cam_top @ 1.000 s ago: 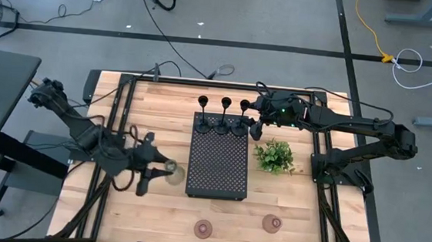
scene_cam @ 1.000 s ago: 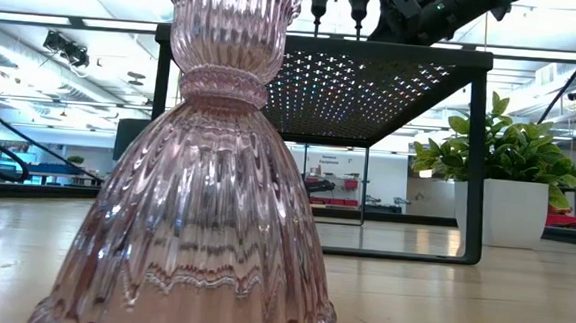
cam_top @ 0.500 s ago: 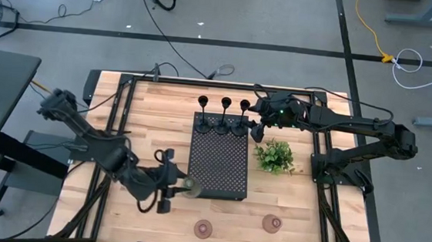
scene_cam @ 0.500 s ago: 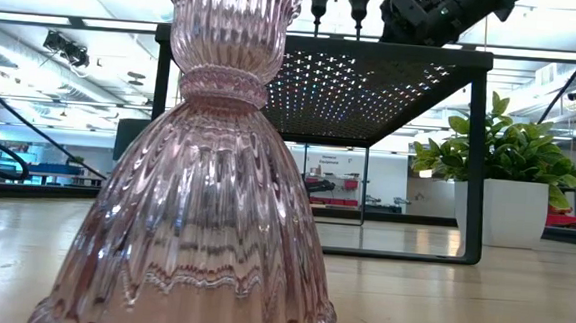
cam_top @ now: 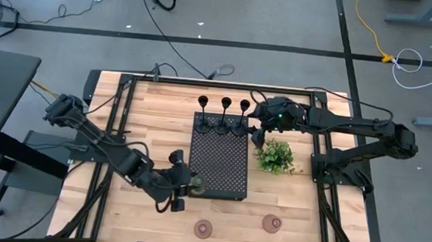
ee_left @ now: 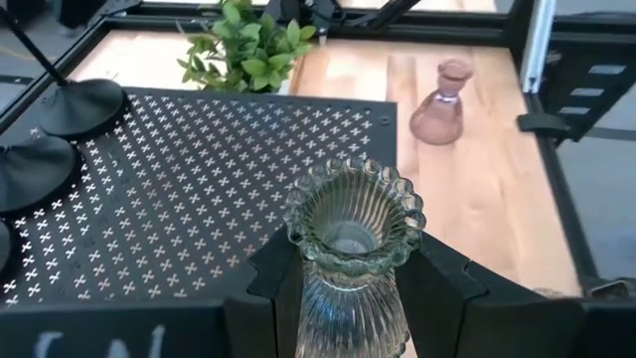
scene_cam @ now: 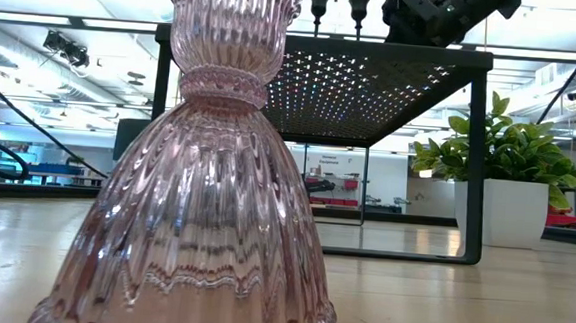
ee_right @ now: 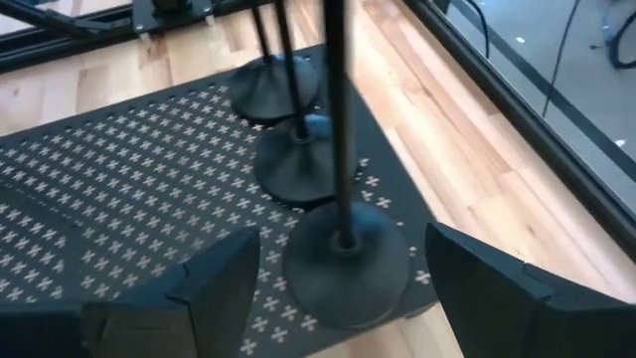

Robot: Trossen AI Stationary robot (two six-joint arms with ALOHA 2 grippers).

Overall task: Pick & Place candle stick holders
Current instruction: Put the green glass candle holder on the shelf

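My left gripper (cam_top: 184, 185) is shut on a greenish glass candle stick holder (ee_left: 353, 249) at the near left corner of the black perforated tray (cam_top: 218, 164). Three black holders (cam_top: 223, 114) stand on their round bases along the tray's far edge. My right gripper (ee_right: 343, 288) is open. Its fingers stand on either side of the rightmost black holder's base (ee_right: 345, 264) without touching it. Two pinkish glass holders (cam_top: 204, 228) (cam_top: 273, 224) stand on the table near its near edge. One of them fills the low view (scene_cam: 202, 176). My left gripper pinches the greenish glass holder's ribbed body below the rim (ee_left: 343, 298) between its two fingers (ee_left: 437, 293). The fingers come slanting down from the table's left. The holder stands upright in the hold, cup up. Its foot is hidden by the gripper.
The tray stands raised on legs (scene_cam: 476, 163) above the wooden table. A green potted plant (cam_top: 275, 155) stands just right of the tray, under my right arm. There is free wood to the left of the tray and between the two pinkish holders.
My left gripper has carried the greenish glass holder toward the table's right and near edges, from the open wood left of the tray to the tray's near left corner. The holder has stayed upright.
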